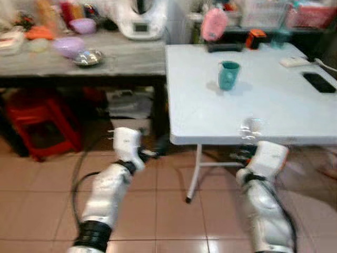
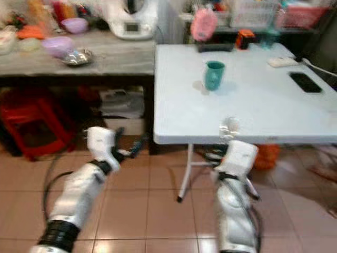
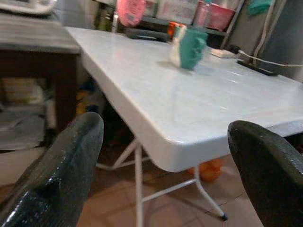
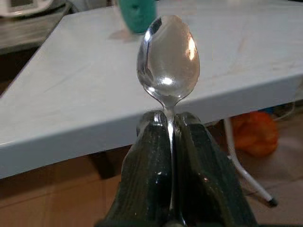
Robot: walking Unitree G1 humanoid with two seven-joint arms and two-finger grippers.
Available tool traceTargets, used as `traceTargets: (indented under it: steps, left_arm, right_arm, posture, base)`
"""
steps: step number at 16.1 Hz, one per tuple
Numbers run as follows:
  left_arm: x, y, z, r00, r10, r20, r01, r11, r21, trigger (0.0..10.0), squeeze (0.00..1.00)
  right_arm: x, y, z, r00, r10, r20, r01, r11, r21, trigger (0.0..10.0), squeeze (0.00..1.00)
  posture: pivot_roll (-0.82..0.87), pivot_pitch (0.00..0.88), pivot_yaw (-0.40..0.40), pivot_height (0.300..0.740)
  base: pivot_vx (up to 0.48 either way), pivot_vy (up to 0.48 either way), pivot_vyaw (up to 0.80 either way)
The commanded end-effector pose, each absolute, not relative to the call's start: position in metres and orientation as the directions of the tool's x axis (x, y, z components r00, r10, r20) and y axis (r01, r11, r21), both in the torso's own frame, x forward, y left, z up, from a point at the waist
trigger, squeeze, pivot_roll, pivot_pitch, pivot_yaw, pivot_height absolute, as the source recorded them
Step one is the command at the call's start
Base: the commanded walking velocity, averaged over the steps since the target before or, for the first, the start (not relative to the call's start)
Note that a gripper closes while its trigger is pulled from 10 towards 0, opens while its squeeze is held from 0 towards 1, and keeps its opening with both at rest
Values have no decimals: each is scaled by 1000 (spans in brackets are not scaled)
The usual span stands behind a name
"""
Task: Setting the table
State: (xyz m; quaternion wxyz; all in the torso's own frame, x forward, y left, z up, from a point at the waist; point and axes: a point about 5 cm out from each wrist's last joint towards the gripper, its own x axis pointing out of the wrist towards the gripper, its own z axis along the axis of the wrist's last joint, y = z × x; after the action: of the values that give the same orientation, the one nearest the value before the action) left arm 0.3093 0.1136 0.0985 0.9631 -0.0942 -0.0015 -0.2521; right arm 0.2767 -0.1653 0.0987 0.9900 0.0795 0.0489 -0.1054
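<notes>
Polished metal, the spoon [image 4: 168, 59] will likely handle as light, rigid and slippery, so the hold belongs on the narrow handle, where the right gripper [image 4: 171, 124] has its two black fingers pressed together on it just below the bowl. Its oval, mirror-bright bowl stands upright above the fingertips, just short of the near edge of the white table [image 4: 227, 71], with the teal cup [image 1: 228, 75] farther ahead on the tabletop. Beside it, the left gripper [image 3: 165, 137] is spread wide and empty, facing the table's corner.
</notes>
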Motion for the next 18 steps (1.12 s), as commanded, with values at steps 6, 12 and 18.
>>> traceTargets:
  steps: [6,12,18]
  left_arm:
    - [311,109,100,880,-471,54,473,865,-165,10000,0]
    - [310,146,96,967,-251,40,253,965,-68,10000,0]
    - [302,140,89,970,-243,27,244,967,-69,10000,0]
  right_arm:
    - [279,-169,106,978,-196,-74,205,968,145,10000,0]
    - [277,-173,113,981,-192,-1,192,979,70,10000,0]
    - [279,-169,112,983,-183,8,182,980,78,10000,0]
  posture:
    - [-104,0,26,740]
    - [-91,0,27,740]
    - [-77,0,28,740]
  base:
    - [0,367,0]
    - [0,368,0]
    - [0,344,0]
